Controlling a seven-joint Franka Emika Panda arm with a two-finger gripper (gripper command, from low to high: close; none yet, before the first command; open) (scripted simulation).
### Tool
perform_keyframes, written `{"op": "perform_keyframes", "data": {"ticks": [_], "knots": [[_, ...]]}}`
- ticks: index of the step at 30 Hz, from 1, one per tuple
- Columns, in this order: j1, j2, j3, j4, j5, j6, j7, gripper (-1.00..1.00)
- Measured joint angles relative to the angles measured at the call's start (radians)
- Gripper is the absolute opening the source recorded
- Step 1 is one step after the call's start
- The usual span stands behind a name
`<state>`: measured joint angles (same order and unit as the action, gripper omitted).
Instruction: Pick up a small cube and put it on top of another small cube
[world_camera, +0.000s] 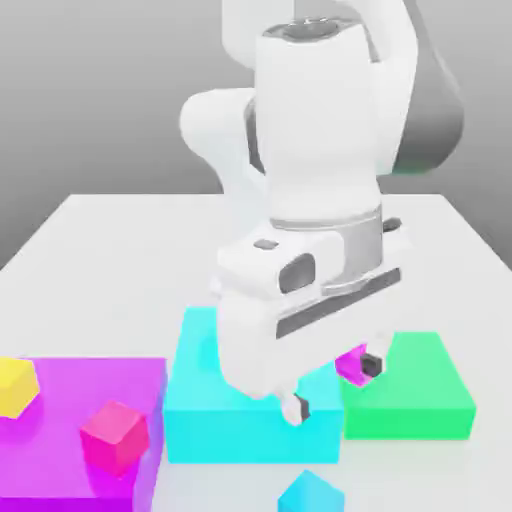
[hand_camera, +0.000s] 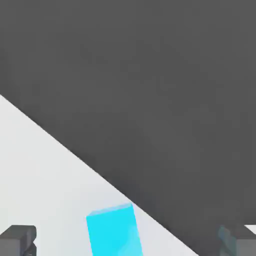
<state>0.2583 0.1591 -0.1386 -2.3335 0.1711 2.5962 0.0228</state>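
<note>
me: running the panda arm (world_camera: 315, 130) remotely, pictured above a white table (world_camera: 110, 270) w/ colored blocks.
gripper: open, tips spread wide, nothing btwn them; it (world_camera: 334, 387) hangs tilted in the ext. view, over the area of the flat cyan and green blocks.
small cyan cube: my pick-up item (world_camera: 311, 495), on the table at the bottom of the ext. view, partly cut off by the frame, apart from my fingertips; the hand view has it too, close to the table's straight edge, dark bkgd. beyond.
small magenta cube: the one to stack on (world_camera: 352, 367), by the green block's side nearest the flat cyan block, partly hidden behind one of my fingertips; can't tell exactly what it rests on.
flat cyan block: big slab (world_camera: 250, 435), mid-scene, btwn the purple and green blocks, partly covered by my hand in the ext. view.
green block: flat slab (world_camera: 425, 395), toward the ext. view's right.
purple block: wide slab (world_camera: 60, 430), toward the ext. view's left, partly out of frame.
pink-red cube: on top of the purple block (world_camera: 115, 438), turned at an angle.
yellow cube: also on the purple block (world_camera: 14, 388), at the ext. view's left edge, partly cut off.
</note>
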Motion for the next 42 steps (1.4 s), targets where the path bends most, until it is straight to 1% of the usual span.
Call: {"op": "perform_keyframes", "data": {"ticks": [4, 8, 9, 16, 21, 26, 30, 34, 40, 42], "knots": [[0.006, 0.131, 0.0, -0.008, -0.058, 0.051, -0.058, 0.0], [-0.011, 0.275, 0.024, 0.014, -0.046, 0.154, -0.09, 0.0], [-0.018, 0.31, 0.033, 0.021, -0.038, 0.181, -0.096, -1.0], [-0.02, 0.317, 0.035, 0.022, -0.038, 0.185, -0.097, -1.0], [0.003, 0.161, 0.011, -0.018, -0.071, 0.067, -0.072, -1.0], [0.031, -0.004, 0.05, -0.131, -0.045, 0.003, -0.087, -1.0], [0.072, -0.142, 0.078, -0.227, -0.043, -0.042, -0.085, -1.0], [0.1, -0.284, 0.098, -0.324, -0.066, -0.082, -0.067, -1.0], [0.114, -0.502, 0.162, -0.472, -0.125, -0.139, -0.022, -1.0], [0.115, -0.512, 0.178, -0.505, -0.137, -0.113, -0.012, -1.0]]}}
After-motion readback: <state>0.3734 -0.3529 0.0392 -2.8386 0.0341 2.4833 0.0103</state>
